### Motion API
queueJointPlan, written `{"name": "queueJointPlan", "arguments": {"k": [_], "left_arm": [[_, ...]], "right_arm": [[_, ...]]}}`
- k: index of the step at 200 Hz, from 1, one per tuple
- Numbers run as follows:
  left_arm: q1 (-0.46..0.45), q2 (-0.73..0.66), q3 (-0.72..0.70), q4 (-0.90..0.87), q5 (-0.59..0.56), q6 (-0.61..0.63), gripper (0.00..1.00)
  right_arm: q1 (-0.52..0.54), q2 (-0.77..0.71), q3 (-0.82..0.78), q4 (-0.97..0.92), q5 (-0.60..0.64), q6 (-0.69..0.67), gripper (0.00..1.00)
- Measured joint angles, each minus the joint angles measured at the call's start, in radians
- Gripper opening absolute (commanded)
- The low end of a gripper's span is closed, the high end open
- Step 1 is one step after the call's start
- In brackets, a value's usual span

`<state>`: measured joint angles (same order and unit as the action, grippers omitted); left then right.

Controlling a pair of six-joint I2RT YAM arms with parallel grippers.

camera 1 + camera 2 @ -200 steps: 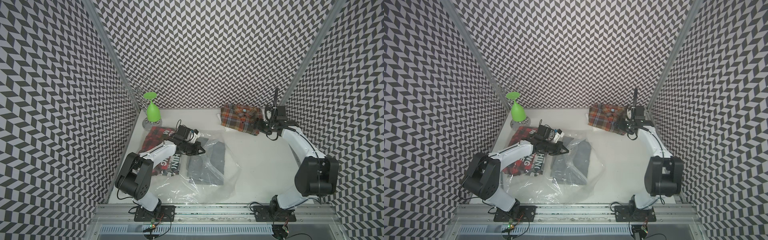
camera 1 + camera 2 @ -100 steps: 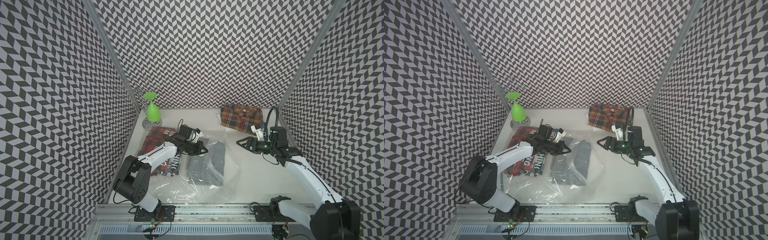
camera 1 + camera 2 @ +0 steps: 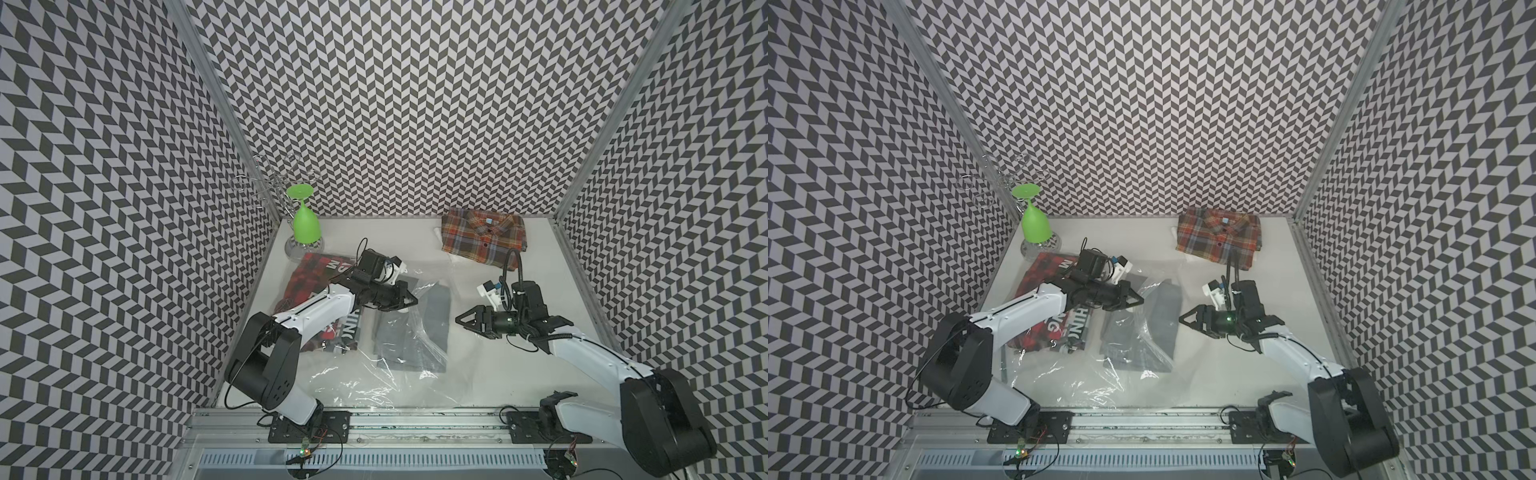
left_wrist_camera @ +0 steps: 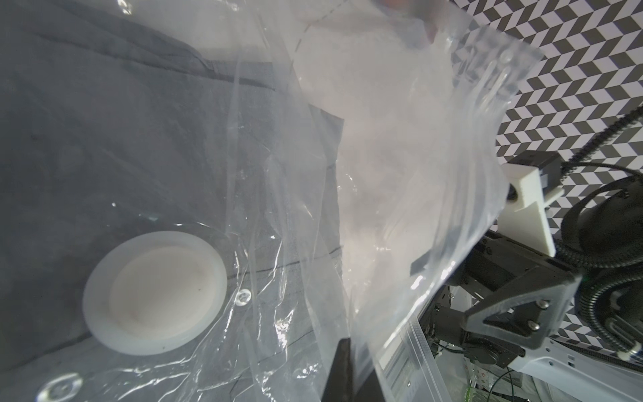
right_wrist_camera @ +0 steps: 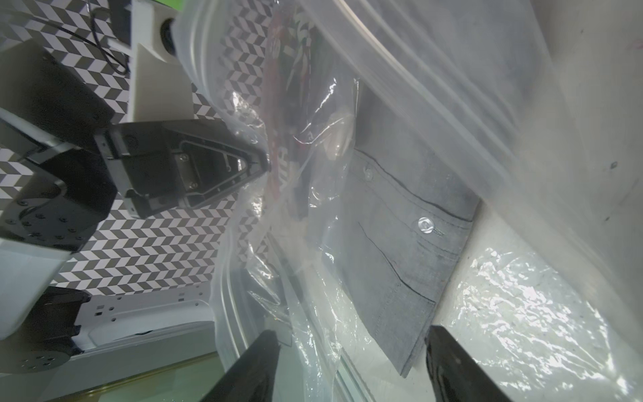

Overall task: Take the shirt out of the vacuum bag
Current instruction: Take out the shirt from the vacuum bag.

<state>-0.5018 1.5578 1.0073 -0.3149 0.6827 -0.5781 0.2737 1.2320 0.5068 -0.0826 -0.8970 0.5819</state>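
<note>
The vacuum bag (image 3: pixel 374 376) lies crinkled across the middle of the table, with its white valve disc (image 4: pixel 155 292) resting over a folded grey shirt (image 3: pixel 399 336) inside. My left gripper (image 3: pixel 411 301) is shut on the bag's upper film (image 4: pixel 400 139) and holds it up off the shirt. My right gripper (image 3: pixel 459 322) stands open just right of the bag's zip edge, pointing at it. In the right wrist view its fingers (image 5: pixel 257 365) flank the bag's edge, with the grey shirt (image 5: pixel 400 215) just ahead; nothing is gripped.
A folded orange plaid shirt (image 3: pixel 484 237) lies at the back right. A red and black printed garment (image 3: pixel 316 282) sits under my left arm. An upturned green glass (image 3: pixel 305 220) hangs on a wire rack at the back left. Patterned walls enclose three sides.
My right arm swung from the plaid shirt at the back right down to the bag's right edge, jaws narrowing slightly. My left gripper stayed put, holding the film.
</note>
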Motion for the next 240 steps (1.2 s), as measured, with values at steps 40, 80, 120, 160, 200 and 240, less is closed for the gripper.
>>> {"name": "queueJointPlan", "arguments": {"k": [40, 80, 120, 160, 200, 240], "left_arm": [[-0.008, 0.0, 0.042, 0.0, 0.011, -0.019, 0.0], [-0.012, 0.002, 0.078, 0.0, 0.021, -0.03, 0.0], [-0.019, 0.011, 0.088, 0.0, 0.023, -0.044, 0.0], [-0.022, 0.018, 0.088, 0.001, 0.023, -0.044, 0.0], [-0.022, 0.037, 0.073, 0.01, 0.018, -0.031, 0.0], [-0.021, 0.061, 0.009, 0.031, 0.013, -0.002, 0.0]], "right_arm": [[0.026, 0.113, -0.018, 0.124, 0.023, 0.013, 0.68], [0.034, 0.226, -0.015, 0.22, 0.062, 0.019, 0.68], [0.051, 0.317, 0.035, 0.253, 0.109, 0.021, 0.69], [0.058, 0.369, 0.053, 0.293, 0.172, 0.026, 0.72], [0.064, 0.409, 0.069, 0.362, 0.2, 0.041, 0.72], [0.08, 0.462, 0.103, 0.423, 0.216, 0.051, 0.72]]}}
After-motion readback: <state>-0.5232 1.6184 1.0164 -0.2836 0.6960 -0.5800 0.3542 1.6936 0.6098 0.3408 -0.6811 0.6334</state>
